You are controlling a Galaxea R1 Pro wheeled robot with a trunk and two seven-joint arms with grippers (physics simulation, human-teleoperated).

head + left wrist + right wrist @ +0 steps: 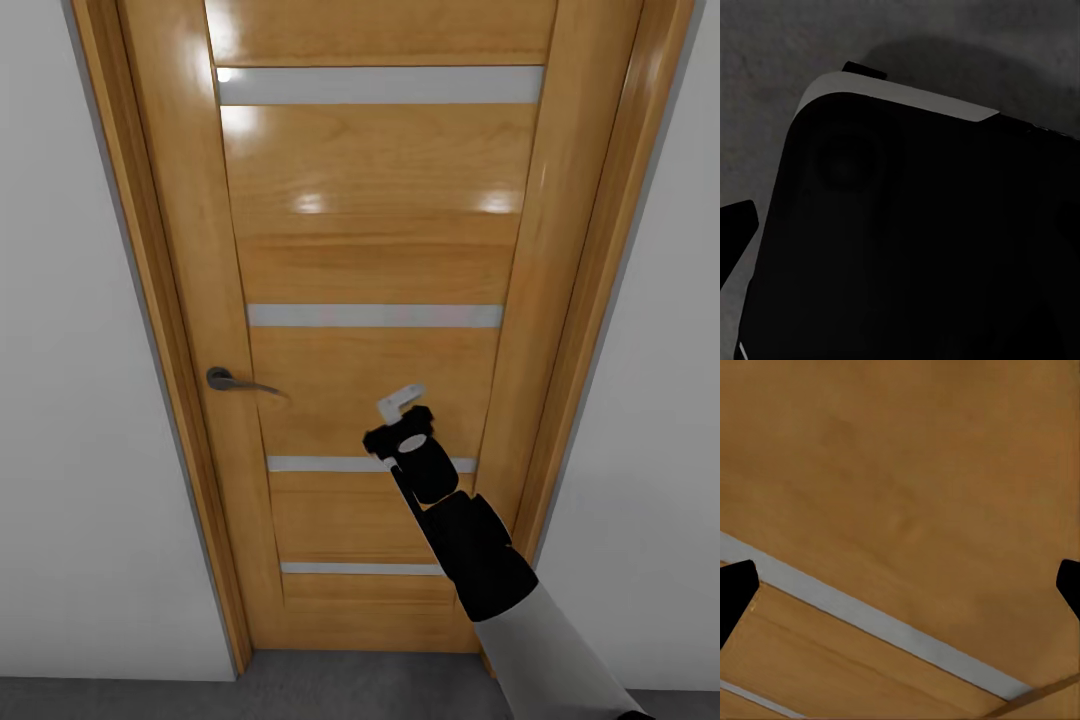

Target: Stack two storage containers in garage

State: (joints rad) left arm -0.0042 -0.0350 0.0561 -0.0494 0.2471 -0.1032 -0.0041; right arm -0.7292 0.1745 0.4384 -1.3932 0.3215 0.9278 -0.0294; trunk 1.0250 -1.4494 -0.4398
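Note:
The two storage containers are out of view. A closed wooden door point(375, 250) with pale grey horizontal strips stands right in front of me. My right arm reaches up toward it, and my right gripper point(402, 406) hovers close to the door's lower middle panel. In the right wrist view the right gripper point(900, 592) is open, with nothing between its black fingertips point(735, 592), facing the door panel point(907, 472) at close range. In the left wrist view one black fingertip point(735, 229) sits far out at the edge, over my own dark body point(922, 240) and the grey floor point(787, 45).
A metal lever handle point(232, 381) sits on the door's left side, left of and slightly above the right gripper. The wooden frame point(150, 300) is flanked by white walls point(60, 400). Dark grey floor point(300, 695) runs along the base.

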